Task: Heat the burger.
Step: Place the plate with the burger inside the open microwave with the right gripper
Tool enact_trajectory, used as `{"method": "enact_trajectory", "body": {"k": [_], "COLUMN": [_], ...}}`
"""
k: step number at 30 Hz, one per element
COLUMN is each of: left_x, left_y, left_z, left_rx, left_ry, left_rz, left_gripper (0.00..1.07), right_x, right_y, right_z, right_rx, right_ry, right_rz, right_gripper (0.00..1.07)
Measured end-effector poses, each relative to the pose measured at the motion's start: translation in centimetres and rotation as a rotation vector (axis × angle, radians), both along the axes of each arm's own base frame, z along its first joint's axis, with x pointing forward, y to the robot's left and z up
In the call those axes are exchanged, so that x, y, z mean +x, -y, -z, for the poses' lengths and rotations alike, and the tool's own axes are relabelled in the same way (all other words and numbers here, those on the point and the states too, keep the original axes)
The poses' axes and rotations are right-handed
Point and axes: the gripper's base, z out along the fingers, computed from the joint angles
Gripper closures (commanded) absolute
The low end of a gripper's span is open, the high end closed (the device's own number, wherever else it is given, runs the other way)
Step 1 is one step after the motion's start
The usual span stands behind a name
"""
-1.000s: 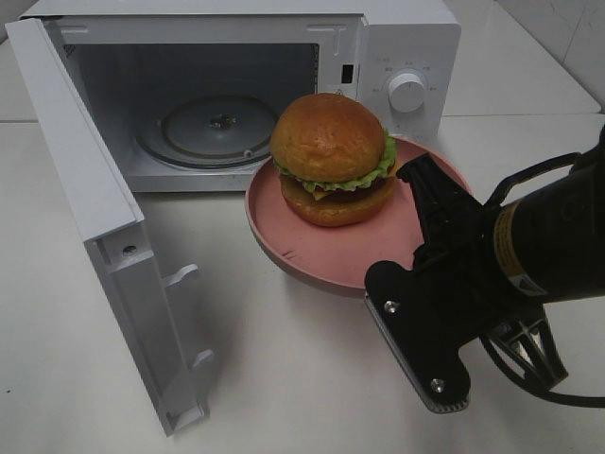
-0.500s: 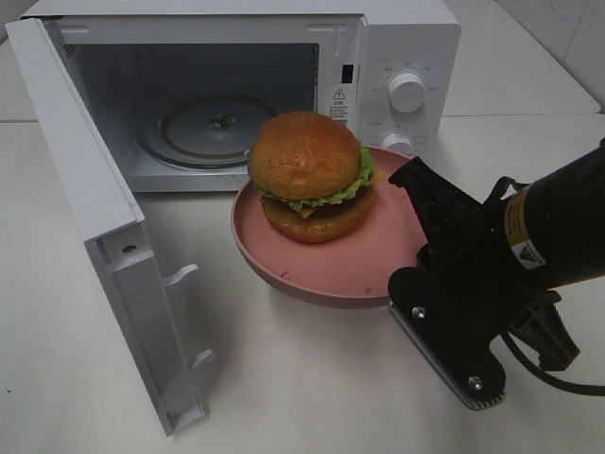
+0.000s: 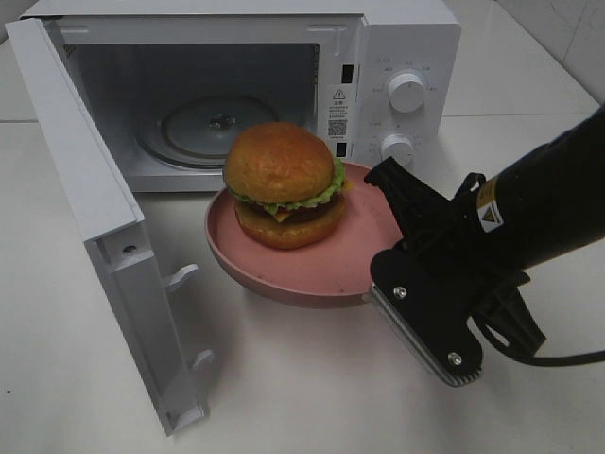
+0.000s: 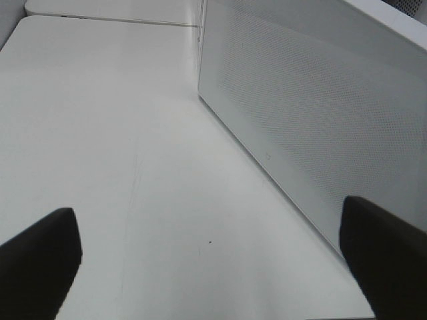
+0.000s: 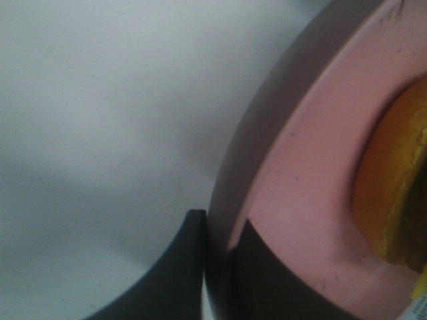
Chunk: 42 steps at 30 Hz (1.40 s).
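The burger, with a golden-brown bun, green lettuce and a dark patty, sits on a round pink plate. My right gripper is shut on the plate's right rim. It holds the plate a little above the table, in front of the open microwave. The right wrist view shows the fingers clamping the plate's rim, with the burger's edge beside them. My left gripper is open and empty above bare table. It does not show in the high view.
The microwave door stands swung open to the left, reaching toward the table's front. The glass turntable lies inside the cavity. The left wrist view shows a white perforated panel close by. White table lies in front.
My right gripper has carried the plate and burger to the left, closer to the microwave opening.
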Motion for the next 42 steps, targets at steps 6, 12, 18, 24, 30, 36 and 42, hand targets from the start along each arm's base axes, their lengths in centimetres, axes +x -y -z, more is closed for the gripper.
{"method": "enact_trajectory", "body": {"k": [6,12,18,24,30,36,42], "left_x": [0.0,0.0,0.0,0.0,0.0,0.0,0.0], "left_y": [0.0,0.0,0.0,0.0,0.0,0.0,0.0], "left_z": [0.0,0.0,0.0,0.0,0.0,0.0,0.0], "left_rx": [0.0,0.0,0.0,0.0,0.0,0.0,0.0], "left_ry": [0.0,0.0,0.0,0.0,0.0,0.0,0.0], "left_rz": [0.0,0.0,0.0,0.0,0.0,0.0,0.0], "left_gripper": [0.09,0.09,0.09,0.09,0.09,0.09,0.09], "right_x": [1.4,2.6,4.1,5.3,6.4,7.6,8.6], "right_y": [-1.1,-2.1,-3.3,-4.3,-5.1,-6.1,-6.8], "right_z": [-0.2,-0.2,-0.1,0.3,0.4,0.3,0.4], "right_rx": [0.009,0.007,0.014,0.01,0.012,0.014,0.011], "right_ry": [0.012,0.013,0.023,0.019,0.024,0.041,0.057], "right_rz": [-0.002,-0.005,-0.007,-0.008,-0.008,-0.015,-0.022], "right_gripper": [1.07,1.07,1.07,1.07,1.07,1.07,1.07]}}
